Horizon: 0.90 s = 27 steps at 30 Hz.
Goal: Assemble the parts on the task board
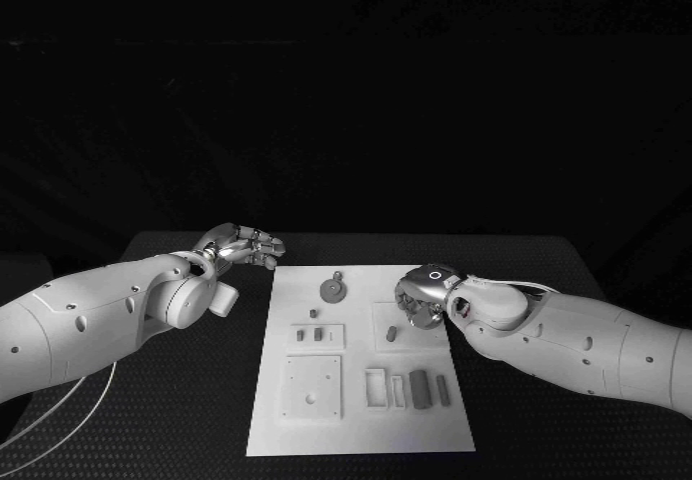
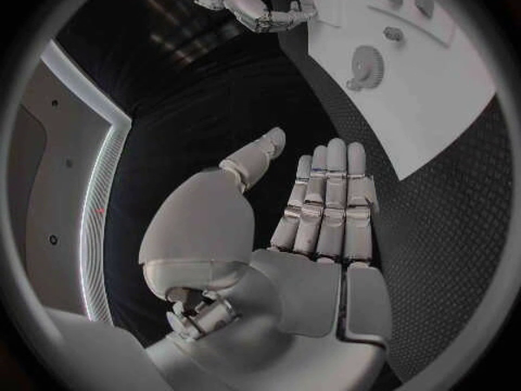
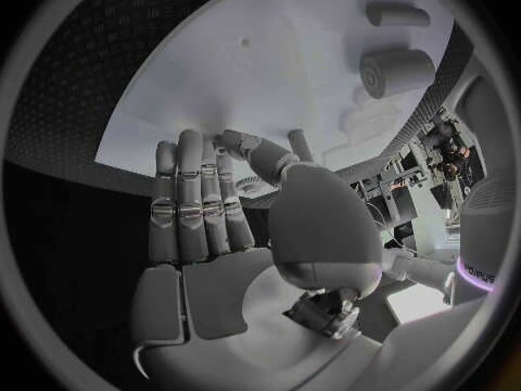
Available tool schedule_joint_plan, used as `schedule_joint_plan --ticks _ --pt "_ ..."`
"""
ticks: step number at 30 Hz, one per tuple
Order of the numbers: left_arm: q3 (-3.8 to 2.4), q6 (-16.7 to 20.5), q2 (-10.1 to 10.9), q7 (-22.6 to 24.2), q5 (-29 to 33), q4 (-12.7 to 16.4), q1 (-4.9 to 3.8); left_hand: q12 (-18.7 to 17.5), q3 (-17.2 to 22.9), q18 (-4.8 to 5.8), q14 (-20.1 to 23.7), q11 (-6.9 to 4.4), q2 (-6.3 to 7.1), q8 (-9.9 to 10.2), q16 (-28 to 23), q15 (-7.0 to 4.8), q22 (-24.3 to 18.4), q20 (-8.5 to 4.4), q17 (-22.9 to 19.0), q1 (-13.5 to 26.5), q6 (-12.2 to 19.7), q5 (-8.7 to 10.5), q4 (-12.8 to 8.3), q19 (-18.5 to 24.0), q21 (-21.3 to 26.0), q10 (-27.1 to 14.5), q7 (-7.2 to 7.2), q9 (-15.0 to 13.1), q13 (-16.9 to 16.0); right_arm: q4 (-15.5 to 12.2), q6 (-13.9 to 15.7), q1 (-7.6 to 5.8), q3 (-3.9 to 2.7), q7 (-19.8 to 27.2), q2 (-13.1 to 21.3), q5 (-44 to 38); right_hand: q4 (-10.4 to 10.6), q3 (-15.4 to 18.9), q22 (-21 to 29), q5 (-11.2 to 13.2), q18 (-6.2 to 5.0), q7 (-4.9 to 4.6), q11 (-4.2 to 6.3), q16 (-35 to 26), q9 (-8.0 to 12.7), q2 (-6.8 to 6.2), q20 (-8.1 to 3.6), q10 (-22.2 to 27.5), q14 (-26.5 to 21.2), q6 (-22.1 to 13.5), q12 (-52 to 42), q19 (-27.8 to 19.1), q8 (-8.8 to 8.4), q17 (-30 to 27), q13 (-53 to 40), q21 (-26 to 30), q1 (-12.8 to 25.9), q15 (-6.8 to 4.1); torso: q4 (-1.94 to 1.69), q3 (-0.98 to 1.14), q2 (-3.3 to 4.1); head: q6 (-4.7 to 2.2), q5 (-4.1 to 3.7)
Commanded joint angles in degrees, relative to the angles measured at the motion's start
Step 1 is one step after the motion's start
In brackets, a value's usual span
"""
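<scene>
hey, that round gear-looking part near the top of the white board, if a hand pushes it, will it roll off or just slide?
The round part appears to lie flat on the task board, so it would probably slide, not roll. It looks small, rigid and likely light. Its low profile may make pinching awkward for the right hand, which is nearer it than the left hand.

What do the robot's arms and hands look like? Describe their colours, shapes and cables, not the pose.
Both arms are smooth, rounded white shells with small dark dots. The left hand and right hand are silver, many-fingered and segmented, with pale padded fingers. A round joint cap with a small ring mark sits at the right wrist. Thin pale cables loop below the left arm.
</scene>
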<state>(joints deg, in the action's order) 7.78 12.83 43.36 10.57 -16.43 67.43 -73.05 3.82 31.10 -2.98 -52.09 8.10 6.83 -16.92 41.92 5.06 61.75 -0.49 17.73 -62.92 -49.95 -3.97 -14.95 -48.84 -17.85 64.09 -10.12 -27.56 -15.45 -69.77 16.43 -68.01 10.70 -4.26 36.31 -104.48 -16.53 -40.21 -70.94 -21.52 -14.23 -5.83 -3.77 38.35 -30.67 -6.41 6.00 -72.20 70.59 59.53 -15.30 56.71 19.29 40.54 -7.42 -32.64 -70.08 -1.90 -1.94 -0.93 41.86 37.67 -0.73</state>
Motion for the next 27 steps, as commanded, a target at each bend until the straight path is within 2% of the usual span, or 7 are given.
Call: schedule_joint_plan --ticks 1,7,10,16,19,22,27 --pt "-0.05 -0.6 -0.3 0.5 0.4 -0.1 -0.14 0.2 -0.3 0.21 -0.5 -0.02 -0.57 -0.3 -0.3 0.02 -0.1 -0.08 0.1 -0.2 0.1 0.23 0.0 -0.4 0.2 -0.1 0.02 -0.1 0.1 0.6 -3.0 0.94 0.69 -1.7 0.4 -1.6 -0.2 -1.2 -0.2 -0.1 -0.77 0.06 0.10 0.4 -0.2 0.55 -0.19 -0.6 0.5 0.7 -0.4 0.6 0.41 0.2 -0.4 -0.3 -0.3 -0.09 -0.05 0.01 0.00 -0.02 -0.08" --pt "-0.05 -0.5 -0.3 0.5 0.4 -0.5 -0.14 0.2 -0.3 0.22 -0.5 -0.01 -0.59 -0.3 -0.3 0.01 -0.1 -0.08 0.1 -0.2 0.0 0.24 0.0 -0.4 0.2 -0.1 0.03 -0.1 0.1 0.2 -1.9 0.94 0.68 -1.4 0.6 -1.1 -0.2 -1.4 -0.6 -0.1 -0.77 0.22 0.28 0.8 -0.5 0.60 -0.41 -1.0 0.7 1.0 -0.4 1.0 0.61 0.5 -0.7 -0.6 -0.3 -0.30 -0.01 -0.01 0.01 0.11 -0.10" --pt "-0.05 -0.6 -0.3 0.5 0.4 -0.5 -0.14 0.2 -0.3 0.22 -0.5 -0.01 -0.59 -0.3 -0.3 0.01 -0.1 -0.08 0.2 -0.2 0.0 0.24 0.0 -0.4 0.2 -0.1 0.03 -0.1 0.1 0.1 -1.6 0.94 0.67 -1.3 0.7 -0.6 -0.2 -1.4 -0.6 -0.1 -0.77 0.26 0.32 0.9 -0.6 0.60 -0.46 -1.1 0.8 1.1 -0.4 1.1 0.65 0.5 -0.8 -0.6 -0.2 -0.35 -0.02 0.00 0.03 -0.34 -0.23" --pt "-0.05 -0.9 -0.5 0.0 0.4 -1.0 -0.14 0.1 -0.4 0.24 -0.6 0.01 -0.57 -0.3 -0.4 0.02 -0.1 -0.08 0.3 -0.2 0.1 0.25 0.0 -0.5 0.3 -0.1 0.01 -0.1 0.2 0.0 0.4 0.92 0.63 -1.0 1.2 0.9 -0.2 -1.6 -1.2 -0.1 -0.77 0.31 0.45 1.6 -1.0 0.52 -0.91 -1.3 1.5 1.1 -0.2 2.1 0.72 1.0 -1.3 -1.2 0.0 -0.63 -0.05 -0.03 -0.05 -0.75 -0.35" --pt "-0.05 -1.0 -0.5 0.0 0.4 -1.2 -0.14 0.1 -0.4 0.25 -0.6 0.03 -0.54 -0.3 -0.5 0.02 -0.1 -0.07 0.3 -0.2 0.1 0.25 0.1 -0.5 0.3 -0.1 -0.01 0.0 0.2 -0.4 0.5 0.87 0.56 -1.0 1.6 1.0 -0.2 -1.6 -1.2 -0.1 -0.77 0.33 0.47 1.7 -1.1 0.49 -0.97 -1.3 1.6 1.1 -0.2 2.2 0.74 1.1 -1.3 -1.2 0.0 -0.66 -0.02 -0.08 -0.04 -0.67 -0.42" --pt "-0.05 -1.0 -0.6 0.0 0.4 -1.5 -0.15 0.1 -0.5 0.25 -0.6 0.03 -0.53 -0.3 -0.5 0.03 -0.1 -0.07 0.4 -0.1 0.1 0.26 0.1 -0.5 0.3 -0.1 -0.02 0.0 0.2 -0.6 -0.2 0.52 0.37 -0.6 1.9 2.2 -0.2 -1.6 -1.3 -0.1 -0.77 0.33 0.48 1.8 -1.1 0.47 -0.99 -1.4 1.6 1.1 -0.2 2.2 0.75 1.1 -1.4 -1.2 0.0 -0.67 0.04 -0.03 -0.01 -0.61 -0.12" --pt "-0.05 -1.0 -0.7 0.0 0.4 -1.7 -0.15 0.1 -0.5 0.25 -0.6 0.03 -0.54 -0.3 -0.6 0.03 -0.1 -0.07 0.4 -0.1 0.1 0.26 0.1 -0.5 0.3 -0.1 -0.02 0.0 0.2 -1.1 -0.8 -0.21 -0.03 -0.2 2.1 3.5 -0.2 -1.6 -1.3 -0.1 -0.77 0.34 0.50 1.8 -1.2 0.49 -1.01 -1.4 1.6 1.1 -0.1 2.2 0.76 1.1 -1.4 -1.2 0.1 -0.68 -0.01 0.03 0.03 -0.59 -0.30"
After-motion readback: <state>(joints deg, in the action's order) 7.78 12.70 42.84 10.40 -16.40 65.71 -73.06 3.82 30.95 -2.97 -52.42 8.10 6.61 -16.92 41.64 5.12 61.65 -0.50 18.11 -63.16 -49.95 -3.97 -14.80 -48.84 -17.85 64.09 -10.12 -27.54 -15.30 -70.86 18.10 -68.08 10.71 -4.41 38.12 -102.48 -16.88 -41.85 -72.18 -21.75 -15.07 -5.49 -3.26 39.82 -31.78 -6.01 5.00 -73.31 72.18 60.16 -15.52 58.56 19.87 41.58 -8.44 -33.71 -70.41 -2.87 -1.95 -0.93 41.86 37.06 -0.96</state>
